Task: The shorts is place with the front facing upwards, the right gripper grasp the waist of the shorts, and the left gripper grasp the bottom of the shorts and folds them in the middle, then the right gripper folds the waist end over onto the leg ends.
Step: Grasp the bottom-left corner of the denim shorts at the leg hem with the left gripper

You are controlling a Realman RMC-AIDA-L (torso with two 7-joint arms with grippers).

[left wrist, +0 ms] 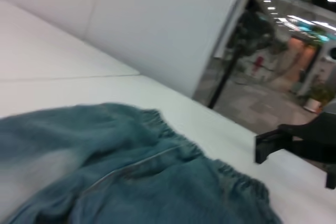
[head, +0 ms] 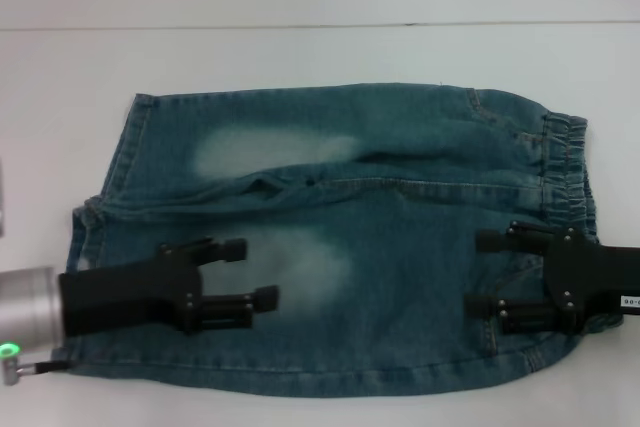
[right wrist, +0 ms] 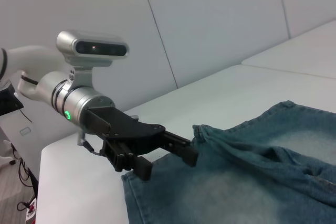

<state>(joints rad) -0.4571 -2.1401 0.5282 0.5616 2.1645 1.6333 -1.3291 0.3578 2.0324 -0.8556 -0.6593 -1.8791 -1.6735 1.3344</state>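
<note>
The blue-green denim shorts (head: 400, 207) lie flat on the white table (head: 300, 57), front side up. The gathered waist (head: 565, 162) points right and the leg ends (head: 125, 147) point left. My left gripper (head: 250, 272), on its silver wrist, is over the near leg well in from the hem, open with nothing between its fingers. The right wrist view shows that left gripper (right wrist: 167, 163) close above the denim (right wrist: 252, 182). My right gripper (head: 480, 272), all black, is open over the near part of the waist. The left wrist view shows the waistband (left wrist: 173, 129) and one right fingertip (left wrist: 262, 148).
A white wall panel (left wrist: 157, 24) stands behind the table. Bare white tabletop lies beyond the shorts and along the front edge (head: 300, 412). A pale object (head: 2, 197) shows at the far left edge.
</note>
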